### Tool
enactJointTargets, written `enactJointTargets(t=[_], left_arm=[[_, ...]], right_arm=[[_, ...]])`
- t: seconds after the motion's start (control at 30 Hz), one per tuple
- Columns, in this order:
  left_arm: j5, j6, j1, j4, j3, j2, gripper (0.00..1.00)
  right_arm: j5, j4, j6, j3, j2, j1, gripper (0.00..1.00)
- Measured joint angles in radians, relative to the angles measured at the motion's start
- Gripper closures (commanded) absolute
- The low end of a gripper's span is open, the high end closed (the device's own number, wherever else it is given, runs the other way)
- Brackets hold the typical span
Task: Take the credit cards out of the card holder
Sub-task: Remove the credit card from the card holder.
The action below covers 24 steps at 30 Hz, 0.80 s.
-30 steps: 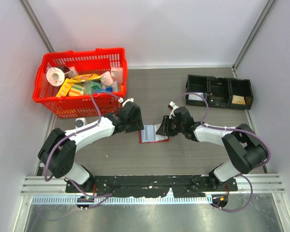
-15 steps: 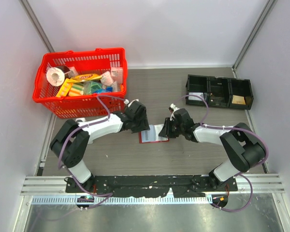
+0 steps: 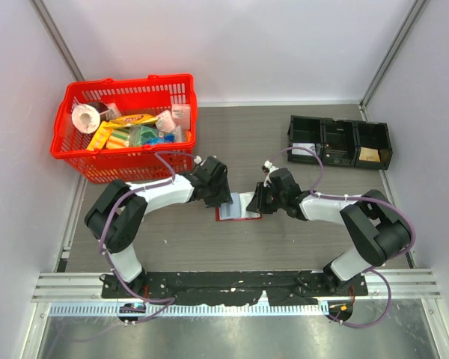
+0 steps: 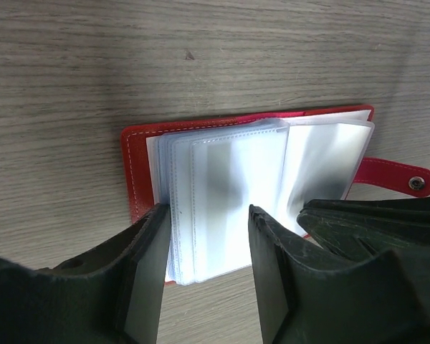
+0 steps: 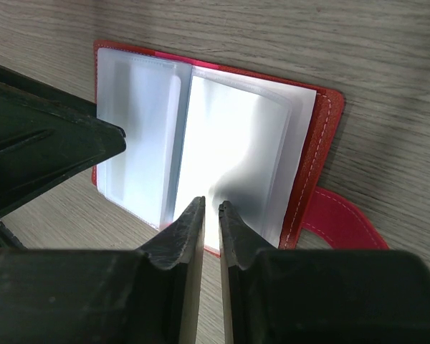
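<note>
Card holder [image 3: 238, 210] is lying open mid-tabletop [image 3: 299, 239]; left gripper [image 4: 204, 236] is sitting open, straddling the left sleeves [image 4: 229, 193]; right gripper [image 5: 205, 209] is hovering nearly closed at the sleeves' near edge, can't tell if it's pinching.

readable text: none | card holder [image 4: 229, 186]: blank | basket [image 3: 97, 166] packets [image 3: 131, 120]: illegible
</note>
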Motion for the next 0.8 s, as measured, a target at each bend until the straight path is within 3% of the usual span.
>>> enactJointTargets(t=[0.3,0.8], left_arm=[[0.030,-0.016,0.000,0.016,0.000,-0.002,0.52],[0.106,-0.039,0.000,0.100,-0.012,-0.071,0.70]], right_arm=[[-0.006,0.010,0.000,0.000,0.006,0.000,0.81],[-0.008,0.016,0.000,0.000,0.009,0.000,0.81]])
